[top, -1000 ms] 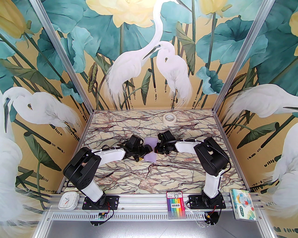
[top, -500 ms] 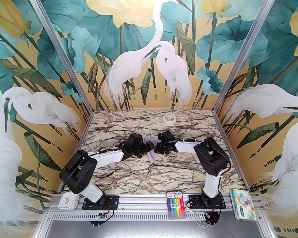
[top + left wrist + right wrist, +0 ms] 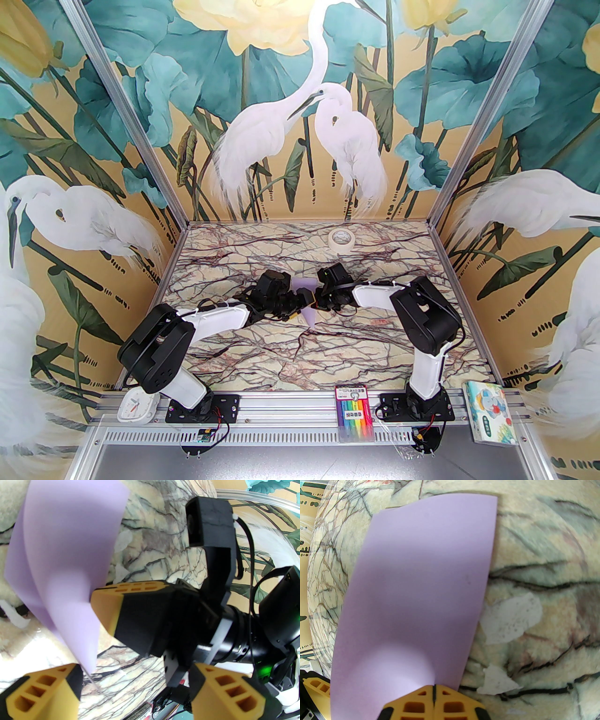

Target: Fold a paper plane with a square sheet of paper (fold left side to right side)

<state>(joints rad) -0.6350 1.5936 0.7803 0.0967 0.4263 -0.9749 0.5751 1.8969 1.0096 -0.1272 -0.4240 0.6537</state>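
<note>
Claws: right claw (image 3: 434,698) shut, pressing down on sheet near its edge; left claw (image 3: 136,674) gaping, empty, just beside its low corner. Sheet lies between them on table (image 3: 534,550), curled double, uncreased. Likely feather-light, limp, slick: you should take both layers close to the free edge, gently, or it buckles and slides out.

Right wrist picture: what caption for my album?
The shut right claw presses a curved lavender paper sheet onto the marbled table.
</note>
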